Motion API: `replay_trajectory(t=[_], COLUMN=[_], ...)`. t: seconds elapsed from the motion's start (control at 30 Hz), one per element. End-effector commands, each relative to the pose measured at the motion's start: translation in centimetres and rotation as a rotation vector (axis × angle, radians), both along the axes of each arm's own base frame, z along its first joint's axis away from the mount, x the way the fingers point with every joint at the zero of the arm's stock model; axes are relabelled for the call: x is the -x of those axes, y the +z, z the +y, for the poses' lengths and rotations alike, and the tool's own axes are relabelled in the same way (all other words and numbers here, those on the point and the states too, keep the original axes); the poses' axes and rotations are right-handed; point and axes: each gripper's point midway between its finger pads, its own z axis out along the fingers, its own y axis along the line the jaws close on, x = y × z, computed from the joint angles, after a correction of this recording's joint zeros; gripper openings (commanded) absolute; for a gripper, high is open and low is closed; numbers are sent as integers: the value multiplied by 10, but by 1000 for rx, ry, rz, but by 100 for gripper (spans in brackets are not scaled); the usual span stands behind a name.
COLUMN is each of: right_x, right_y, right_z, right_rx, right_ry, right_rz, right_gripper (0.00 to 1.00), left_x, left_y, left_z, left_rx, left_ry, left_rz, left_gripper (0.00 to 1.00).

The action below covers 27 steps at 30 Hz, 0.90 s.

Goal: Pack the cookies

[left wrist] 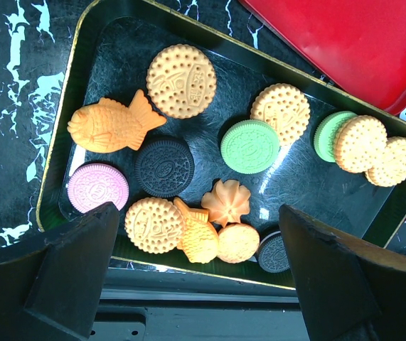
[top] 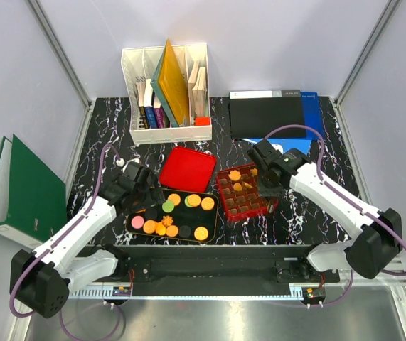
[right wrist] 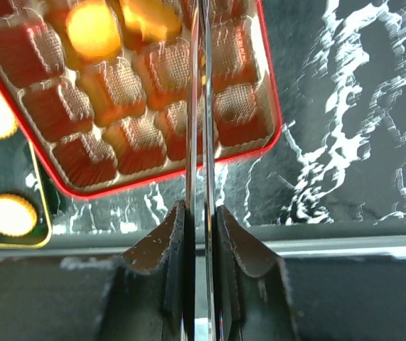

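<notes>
**Cookies mostly in tray, a few in tin; left hand wide, right hand narrow**

- Most cookies (left wrist: 249, 145) lie in the black gold-rimmed tray (left wrist: 124, 57) at the near centre of the bench (top: 110, 128). I see round beige, green, pink and black ones, plus orange fish and shell shapes. Several overlap at the tray's right end and near edge.
- Left hand (top: 142, 192) hangs over the tray's left end, spread wide. In the wrist view its fingers (left wrist: 67, 277) fill both lower corners with nothing between them, and they are not touching any cookie. They hide the tray's near corners, and one black cookie at the near edge is part covered.
- The red gridded tin (top: 244, 202) sits just right of the tray. A few cells at its far left hold orange or yellow pieces. In the right wrist view these are blown-out bright blobs, so shape is unreadable. Most cells look bare.
- Right hand (right wrist: 201, 213) is above the tin's right side, fingers drawn nearly together with only a thin slit. Two thin bright streaks run up from the slit, and I can't tell whether anything is pinched there. That view cuts off the tin's far and left parts.
- The red lid (top: 187, 169) lies flat behind the tray, beside the tin.
</notes>
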Motion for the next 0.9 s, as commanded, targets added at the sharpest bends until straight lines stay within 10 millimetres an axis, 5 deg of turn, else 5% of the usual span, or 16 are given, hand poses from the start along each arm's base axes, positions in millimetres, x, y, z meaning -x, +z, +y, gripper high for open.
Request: replay_trajectory(t=[0.0, 0.13, 0.3, 0.47, 0.7, 0.87], right_x=[8, 4, -15, -20, -20, -21], right_y=[-19, -9, 60, 87, 57, 33], right_z=[16, 10, 2, 26, 68, 76], right_rx=[-68, -71, -127, -247, -310, -295], right_ry=[29, -7, -60, -2, 117, 140], right_rz=[77, 16, -215, -236, -100, -46], right_gripper=[9, 7, 6, 5, 3, 3], left_x=[-8, -8, -6, -8, -5, -2], left_y=[9, 10, 9, 10, 8, 7], left_z=[-7, -8, -7, -9, -9, -8], left_rx=[36, 40, 43, 49, 59, 63], left_ry=[-14, -15, -11, -7, -8, 1], left_rz=[-42, -41, -40, -39, -39, -40], left_gripper=[98, 98, 98, 97, 97, 97])
